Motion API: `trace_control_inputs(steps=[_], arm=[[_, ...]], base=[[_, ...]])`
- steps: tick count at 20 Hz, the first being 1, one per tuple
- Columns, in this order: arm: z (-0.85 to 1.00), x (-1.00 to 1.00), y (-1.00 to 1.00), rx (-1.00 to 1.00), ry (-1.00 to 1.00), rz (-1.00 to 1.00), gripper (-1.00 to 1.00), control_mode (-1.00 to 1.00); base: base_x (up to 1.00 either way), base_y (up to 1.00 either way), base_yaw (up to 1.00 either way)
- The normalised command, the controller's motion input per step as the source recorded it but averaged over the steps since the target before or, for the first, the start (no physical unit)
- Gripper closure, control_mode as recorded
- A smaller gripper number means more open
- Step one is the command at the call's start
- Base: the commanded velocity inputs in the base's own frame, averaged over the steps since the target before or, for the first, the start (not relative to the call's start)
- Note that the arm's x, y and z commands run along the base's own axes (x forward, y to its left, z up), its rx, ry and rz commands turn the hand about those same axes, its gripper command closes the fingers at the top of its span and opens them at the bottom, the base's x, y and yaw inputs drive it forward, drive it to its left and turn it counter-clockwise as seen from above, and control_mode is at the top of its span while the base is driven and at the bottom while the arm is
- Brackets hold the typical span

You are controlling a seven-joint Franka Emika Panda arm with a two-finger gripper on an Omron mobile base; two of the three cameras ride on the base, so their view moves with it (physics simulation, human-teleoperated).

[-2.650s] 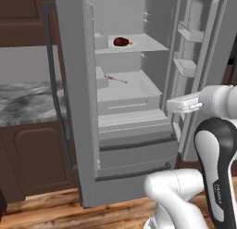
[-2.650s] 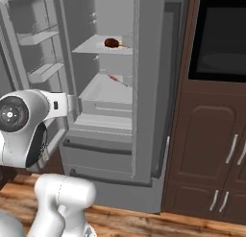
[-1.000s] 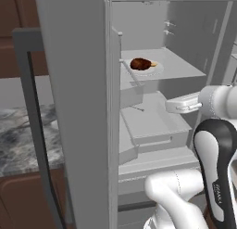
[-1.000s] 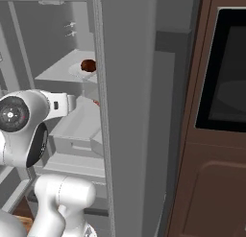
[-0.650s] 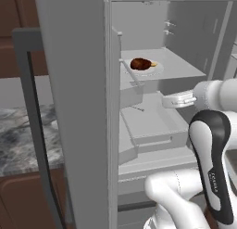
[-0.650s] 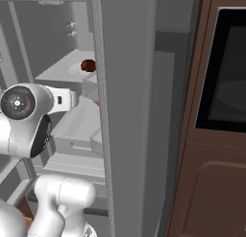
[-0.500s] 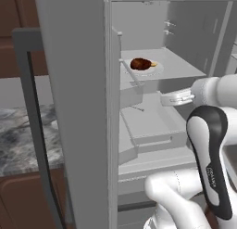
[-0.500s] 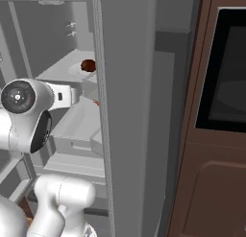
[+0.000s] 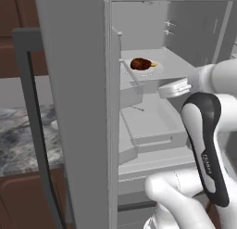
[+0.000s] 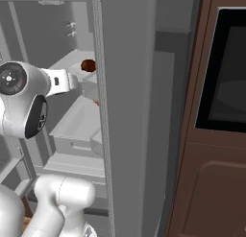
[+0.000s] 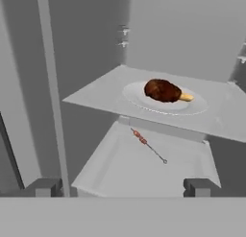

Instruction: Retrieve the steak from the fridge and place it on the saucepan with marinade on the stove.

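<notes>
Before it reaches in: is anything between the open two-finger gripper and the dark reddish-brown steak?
Nothing visible. The open gripper faces the dark reddish-brown steak on its white plate; the thin skewer lies on the shelf below.

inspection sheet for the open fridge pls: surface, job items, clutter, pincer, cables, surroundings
Surface: upper shelf of the open fridge, pale grey, carrying a white plate.
Job's things: steak lies on the plate, untouched.
Clutter: thin skewer-like stick with red bits on the shelf below.
Pincer: pincer open, empty, short of the steak and higher than it, aimed into the fridge.
Cables: nothing seen.
Surroundings: marble-look counter over brown cabinets to the left; dark brown cabinet with built-in oven window to the right.
</notes>
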Motion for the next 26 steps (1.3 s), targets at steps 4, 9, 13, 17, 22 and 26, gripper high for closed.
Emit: trace_control_inputs(steps=[4,9,13,17,22,26], arm=[[0.29,0.06,0.0,-0.21,0.0,0.05,-1.0,-1.0],[0.02,0.12,-0.15,-0.01,0.01,0.16,-1.0,-1.0],[0.0,0.23,0.0,-0.04,0.08,0.21,-1.0,-1.0],[0.0,0.25,0.0,-0.17,0.1,0.21,-1.0,-1.0],[-0.02,0.33,-0.02,-0.2,0.05,0.16,-1.0,-1.0],[-0.19,0.41,-0.17,-0.21,0.07,0.05,-1.0,-1.0]], base=[[0.0,0.0,0.0],[0.0,0.0,0.0],[0.0,0.0,0.0],[0.0,0.0,0.0],[0.0,0.0,0.0],[0.0,0.0,0.0]])
